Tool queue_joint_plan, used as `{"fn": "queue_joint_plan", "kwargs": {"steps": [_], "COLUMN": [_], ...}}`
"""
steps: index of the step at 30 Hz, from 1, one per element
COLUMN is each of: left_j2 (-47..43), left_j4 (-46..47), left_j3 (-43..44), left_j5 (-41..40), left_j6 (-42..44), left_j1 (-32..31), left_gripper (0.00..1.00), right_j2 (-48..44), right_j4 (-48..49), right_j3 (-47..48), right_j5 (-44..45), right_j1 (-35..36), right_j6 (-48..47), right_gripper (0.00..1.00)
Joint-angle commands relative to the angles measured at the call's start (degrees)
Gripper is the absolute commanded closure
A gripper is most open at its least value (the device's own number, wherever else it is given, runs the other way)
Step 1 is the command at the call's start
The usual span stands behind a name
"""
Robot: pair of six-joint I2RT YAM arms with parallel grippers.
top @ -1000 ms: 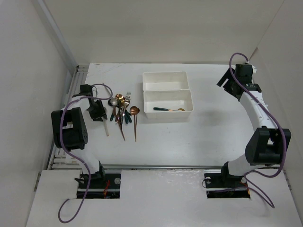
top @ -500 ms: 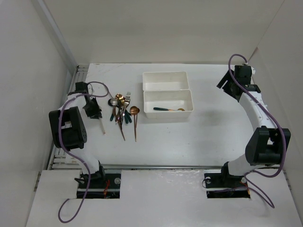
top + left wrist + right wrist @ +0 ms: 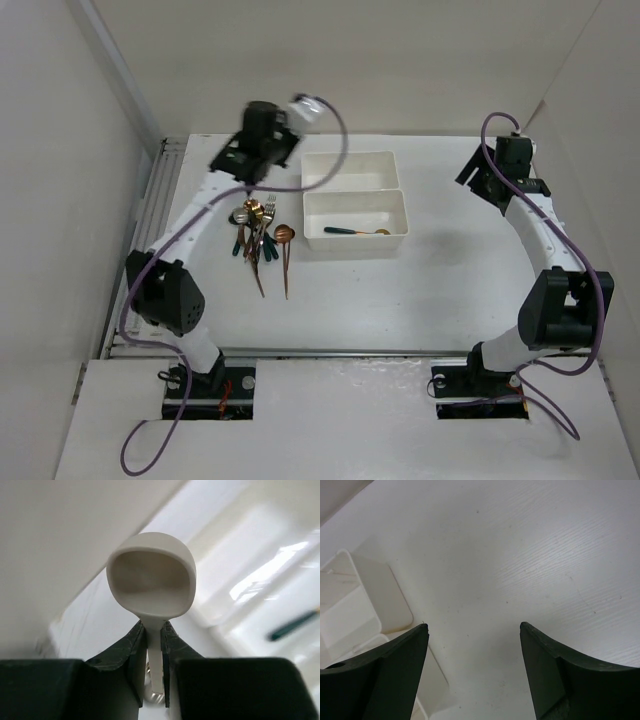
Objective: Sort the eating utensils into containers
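White spoon clamped in left end effector; right end effector agape.

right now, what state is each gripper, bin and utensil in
left gripper: shut on white spoon handle
right gripper: open, empty
far bin: nothing visible inside
near bin: holds one dark-handled utensil
utensil pile: loose on table, unsorted

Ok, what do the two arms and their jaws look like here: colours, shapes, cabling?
The left arm and right arm match: slim white links between bulky black joint housings, on black bases. A purple cable runs loosely along each, looping free at the wrist and trailing past the base. The jaws are plain matte black, tapering to their tips. No markings are legible.
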Motion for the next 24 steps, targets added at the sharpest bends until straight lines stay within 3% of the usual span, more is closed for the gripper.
{"fn": "queue_joint_plan", "kwargs": {"steps": [1,6,12,13,14,16,19,21,24], "left_j2": [3.82,9.98,12.1,12.1,12.62,12.62,12.1,11.57,10.26], "left_j4": [0.13,3.21,6.55,6.56,6.56,5.85,5.85,3.93,-0.71], "left_j3": [-0.85,-1.19,-5.77,-5.77,-6.29,-6.3,-3.76,1.48,10.79], "left_j5": [0.92,3.56,6.64,5.94,5.93,5.93,3.57,-1.06,-5.74], "left_j6": [16.22,18.07,21.59,21.59,22.11,21.51,15.28,6.97,-4.55], "left_j1": [-13.4,-20.62,-22.3,-22.3,-23.0,-23.62,-23.62,-23.62,-21.08], "left_gripper": [1.0,1.0,0.85,0.78,0.59,0.46,0.43,0.47,0.29], "right_j2": [-0.7,-3.24,-5.52,-5.53,-5.53,-5.53,-4.12,-2.46,-0.97], "right_j4": [3.9,3.29,3.29,2.68,2.67,2.67,2.67,2.67,1.98], "right_j3": [1.41,0.89,-0.44,-0.44,-0.44,0.26,1.75,2.63,4.04], "right_j5": [-1.95,-2.48,-1.43,-1.43,-1.43,-1.43,-3.79,-4.41,0.4], "right_j1": [-0.12,-0.12,-0.12,-0.12,-0.12,-0.12,-0.12,0.58,3.74], "right_j6": [-1.19,-1.79,-3.56,-4.25,-4.78,-5.31,-6.02,-7.77,-8.48], "right_gripper": [0.22,0.22,0.22,0.22,0.22,0.2,0.14,0.1,0.02]}}
